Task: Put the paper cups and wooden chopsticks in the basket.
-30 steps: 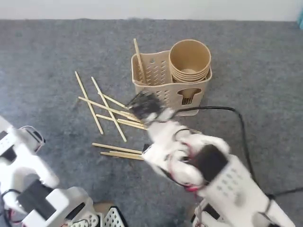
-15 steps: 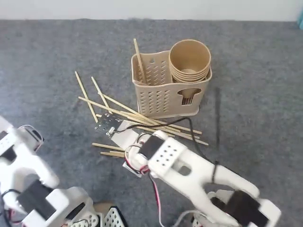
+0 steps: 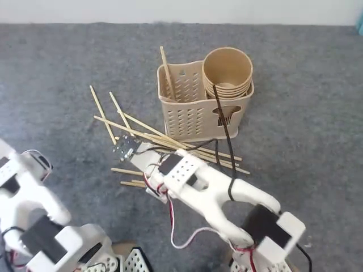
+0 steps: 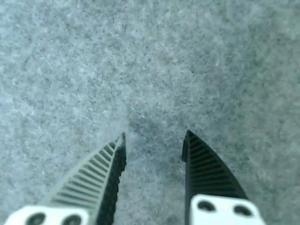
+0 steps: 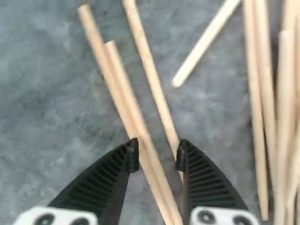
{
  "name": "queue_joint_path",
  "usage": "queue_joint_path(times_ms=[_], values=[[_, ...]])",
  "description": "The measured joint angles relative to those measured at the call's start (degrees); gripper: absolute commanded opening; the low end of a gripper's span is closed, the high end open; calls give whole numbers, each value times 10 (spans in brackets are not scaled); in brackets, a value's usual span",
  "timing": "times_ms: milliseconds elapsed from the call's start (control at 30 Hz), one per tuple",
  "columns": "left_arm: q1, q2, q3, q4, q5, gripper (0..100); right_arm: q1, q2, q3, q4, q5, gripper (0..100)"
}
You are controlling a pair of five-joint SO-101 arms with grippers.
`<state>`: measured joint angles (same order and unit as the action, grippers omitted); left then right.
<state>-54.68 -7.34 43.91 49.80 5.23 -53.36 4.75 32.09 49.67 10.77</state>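
My left gripper (image 4: 155,137) hangs open and empty above grey carpet (image 4: 187,56). My right gripper (image 5: 157,142) is open, straddling loose wooden chopsticks (image 5: 118,93), gripping nothing. Farther off, the basket (image 3: 193,113) holds stacked paper cups (image 3: 227,68) and one chopstick (image 3: 166,71).

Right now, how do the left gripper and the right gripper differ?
The left gripper hangs over bare carpet; the right gripper straddles wooden chopsticks lying on it. The left gripper's jaws stand wider apart than the right gripper's. Both are open and hold nothing.
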Motion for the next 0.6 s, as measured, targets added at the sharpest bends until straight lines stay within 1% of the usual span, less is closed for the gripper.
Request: queue_joint_path(times_ms=[67,100,233,333,600], values=[[0,0,0,0,0,188,-4,18,-15,3,1,137],[0,0,0,0,0,188,-4,23,-19,4,2,118],[0,0,0,0,0,188,-4,29,-28,11,3,5],[0,0,0,0,0,188,-5,26,-28,11,4,19],[0,0,0,0,0,188,-5,25,-32,12,4,8]])
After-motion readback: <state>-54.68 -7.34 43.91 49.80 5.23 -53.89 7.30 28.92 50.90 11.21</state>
